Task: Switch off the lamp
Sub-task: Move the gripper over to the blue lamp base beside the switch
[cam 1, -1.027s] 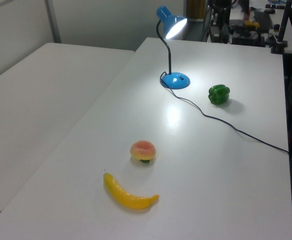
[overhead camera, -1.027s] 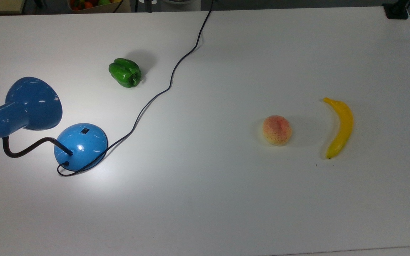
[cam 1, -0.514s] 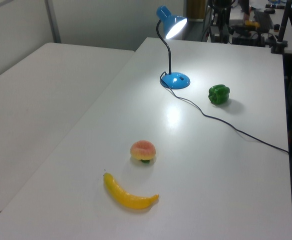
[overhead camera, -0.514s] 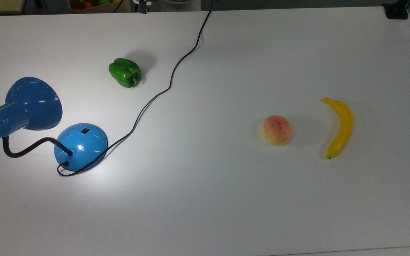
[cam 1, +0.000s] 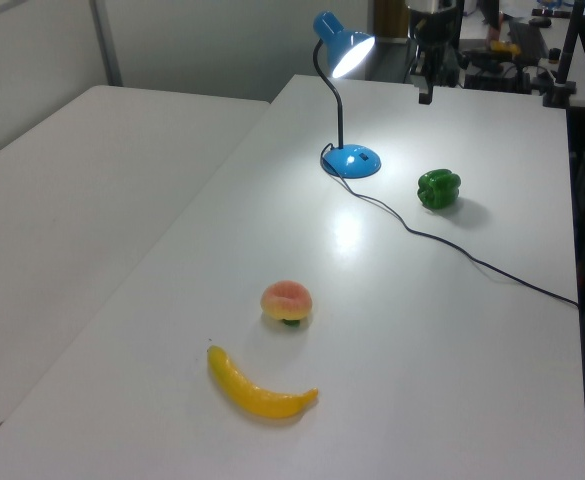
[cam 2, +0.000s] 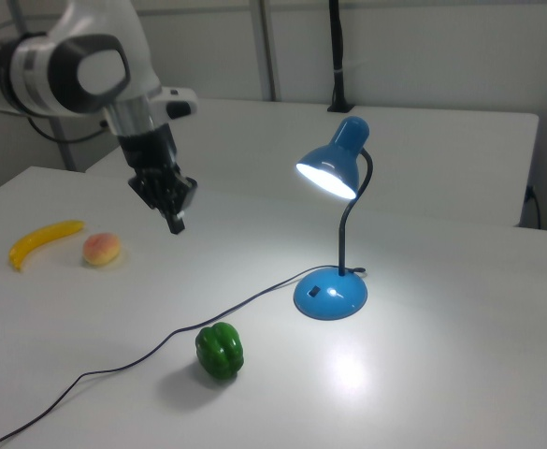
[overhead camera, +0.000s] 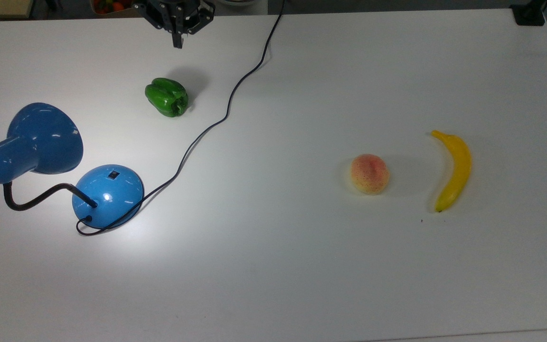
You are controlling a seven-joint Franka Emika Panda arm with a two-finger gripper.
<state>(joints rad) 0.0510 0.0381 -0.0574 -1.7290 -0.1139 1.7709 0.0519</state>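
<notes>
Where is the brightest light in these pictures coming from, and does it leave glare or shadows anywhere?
In the right view the lamp glows white inside its shade, with a bright patch on the table below. In the left view that patch sits past the lamp's base. In the top view, small glints dot the shade, and the green pepper casts a soft shadow toward the far edge.

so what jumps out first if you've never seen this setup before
The lit blue lamp stands out, throwing a bright patch on the white table beside its base. Next is the gripper hanging above the table at the right view's left. Scattered around are a green pepper, peach and banana.
</notes>
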